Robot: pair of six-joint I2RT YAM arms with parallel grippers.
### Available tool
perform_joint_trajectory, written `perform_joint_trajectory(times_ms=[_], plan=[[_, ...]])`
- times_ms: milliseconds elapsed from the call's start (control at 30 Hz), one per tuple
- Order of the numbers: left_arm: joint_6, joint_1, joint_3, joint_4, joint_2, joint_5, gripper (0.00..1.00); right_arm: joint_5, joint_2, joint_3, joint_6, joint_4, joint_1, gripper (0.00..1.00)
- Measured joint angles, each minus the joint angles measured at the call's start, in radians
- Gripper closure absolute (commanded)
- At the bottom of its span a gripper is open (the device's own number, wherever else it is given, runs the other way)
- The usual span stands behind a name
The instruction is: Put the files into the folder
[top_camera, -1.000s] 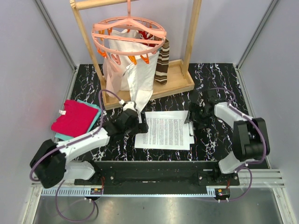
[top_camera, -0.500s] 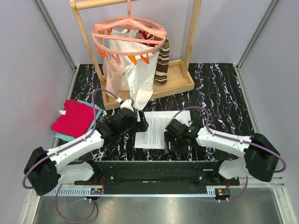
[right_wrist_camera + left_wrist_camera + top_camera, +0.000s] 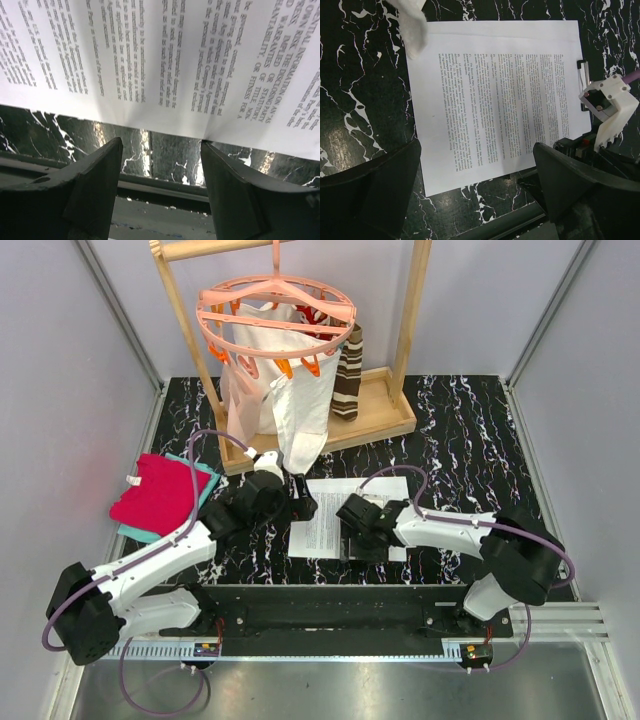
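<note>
The files (image 3: 325, 510) are white printed sheets lying flat on the black marble table (image 3: 470, 430); they also show in the left wrist view (image 3: 495, 95) and the right wrist view (image 3: 165, 55). My left gripper (image 3: 300, 505) (image 3: 477, 200) is open and empty, hovering over the sheets' left end. My right gripper (image 3: 352, 530) (image 3: 160, 165) is open, low over the sheets' near edge, with one fingertip (image 3: 212, 150) touching that edge. A small grey clip piece (image 3: 582, 72) sits at the sheets' right edge. I cannot tell the folder apart from the black table.
A wooden rack (image 3: 385, 410) at the back holds a pink clip hanger (image 3: 275, 315), a white cloth bag (image 3: 270, 390) and a striped brown cloth (image 3: 348, 375). Red-and-teal folded cloths (image 3: 160, 492) lie at the left. A black rail (image 3: 330, 600) runs along the near edge.
My right arm has swung from the sheets' right end across to their near edge and now covers part of them. My left gripper has stayed near the left end.
</note>
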Motion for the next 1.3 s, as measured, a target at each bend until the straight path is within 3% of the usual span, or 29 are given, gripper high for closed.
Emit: perform_joint_trajectory(times_ms=[700,800,1100,1300], plan=[[0.0,0.0,0.0,-0.002,0.001,0.001,0.02,0.092,0.067,0.101,-0.058,0.004,-0.06,0.23],[0.0,0.0,0.0,-0.002,0.001,0.003,0.02,0.091,0.072,0.111,-0.064,-0.006,-0.06,0.18],[-0.001,0.0,0.0,0.001,0.005,0.009,0.01,0.08,0.028,0.05,0.054,-0.04,0.112,0.17],[-0.001,0.0,0.0,0.006,0.036,0.025,0.01,0.131,0.033,0.033,0.136,-0.058,0.143,0.19]])
